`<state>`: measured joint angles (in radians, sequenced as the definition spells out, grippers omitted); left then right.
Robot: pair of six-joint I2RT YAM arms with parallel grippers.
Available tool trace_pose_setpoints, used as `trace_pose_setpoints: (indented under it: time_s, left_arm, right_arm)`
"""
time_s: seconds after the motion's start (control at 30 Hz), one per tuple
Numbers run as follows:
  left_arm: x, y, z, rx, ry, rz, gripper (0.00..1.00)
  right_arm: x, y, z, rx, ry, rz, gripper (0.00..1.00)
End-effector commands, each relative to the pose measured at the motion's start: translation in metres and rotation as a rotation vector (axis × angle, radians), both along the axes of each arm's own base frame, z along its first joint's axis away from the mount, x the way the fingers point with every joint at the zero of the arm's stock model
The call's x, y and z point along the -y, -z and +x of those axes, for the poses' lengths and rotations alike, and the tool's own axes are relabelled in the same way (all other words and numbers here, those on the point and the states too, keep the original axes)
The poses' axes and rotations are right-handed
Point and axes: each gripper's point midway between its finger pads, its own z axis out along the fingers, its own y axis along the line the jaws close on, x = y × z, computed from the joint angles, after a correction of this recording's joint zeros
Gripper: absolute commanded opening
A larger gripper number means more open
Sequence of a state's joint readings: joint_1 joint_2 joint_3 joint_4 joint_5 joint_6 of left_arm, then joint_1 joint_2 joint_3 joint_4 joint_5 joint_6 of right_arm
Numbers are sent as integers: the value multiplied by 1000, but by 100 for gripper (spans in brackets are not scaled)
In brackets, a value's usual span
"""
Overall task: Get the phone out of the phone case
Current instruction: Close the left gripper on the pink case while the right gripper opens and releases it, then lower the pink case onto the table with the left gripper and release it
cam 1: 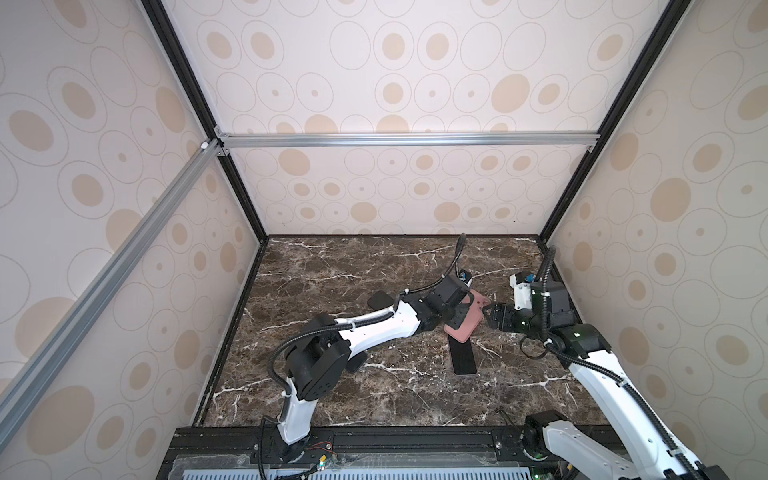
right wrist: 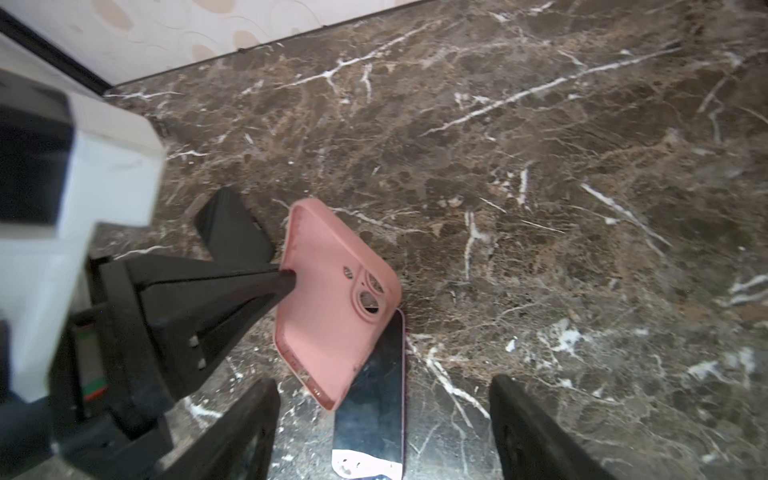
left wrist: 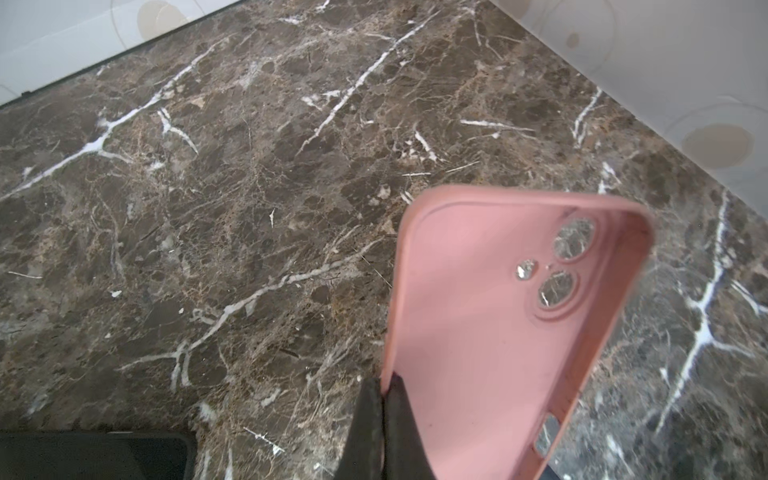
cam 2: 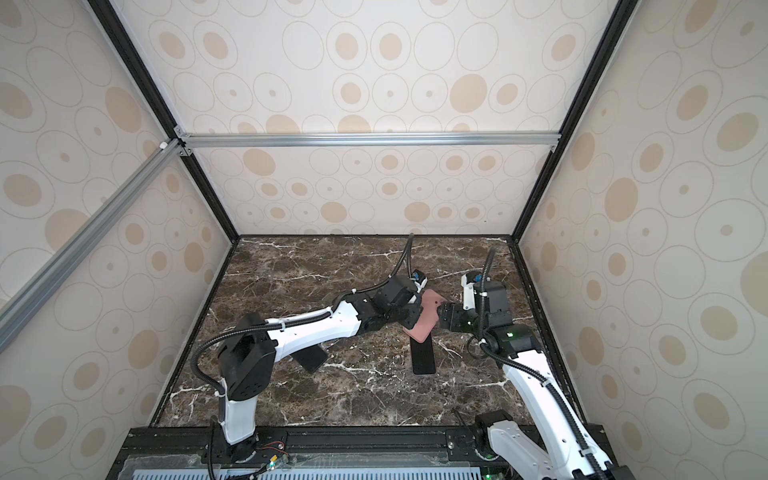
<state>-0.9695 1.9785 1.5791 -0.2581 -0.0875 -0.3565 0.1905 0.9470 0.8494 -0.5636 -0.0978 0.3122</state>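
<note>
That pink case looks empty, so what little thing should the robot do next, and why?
Probably lower the left end effector and lay the pink phone case on bare marble table beside the phone. The case is empty, pinched by one edge and hanging tilted over the phone, which lies flat on the table. The right end effector is open and holds nothing.
</note>
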Motion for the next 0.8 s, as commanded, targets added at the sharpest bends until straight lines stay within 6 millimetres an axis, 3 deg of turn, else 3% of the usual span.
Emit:
trace_pose_setpoints:
  time_s: [0.0, 0.13, 0.3, 0.4, 0.77]
  left_arm:
    - [-3, -4, 24, -58, -155, -41, 0]
    - [-1, 12, 44, -132, -234, -44, 0]
    - [-1, 29, 67, -193, -310, -33, 0]
    - [-5, 44, 77, -228, -354, -9, 0]
    - [-22, 76, 105, -351, -495, -52, 0]
  right_arm:
    - [22, 10, 11, -20, 185, -16, 87]
    - [28, 18, 15, -10, 234, -18, 100]
    - [7, 17, 25, 113, 105, 38, 100]
    - [6, 17, 30, 151, 102, 45, 100]
    - [-1, 49, 50, 37, 63, 2, 97]
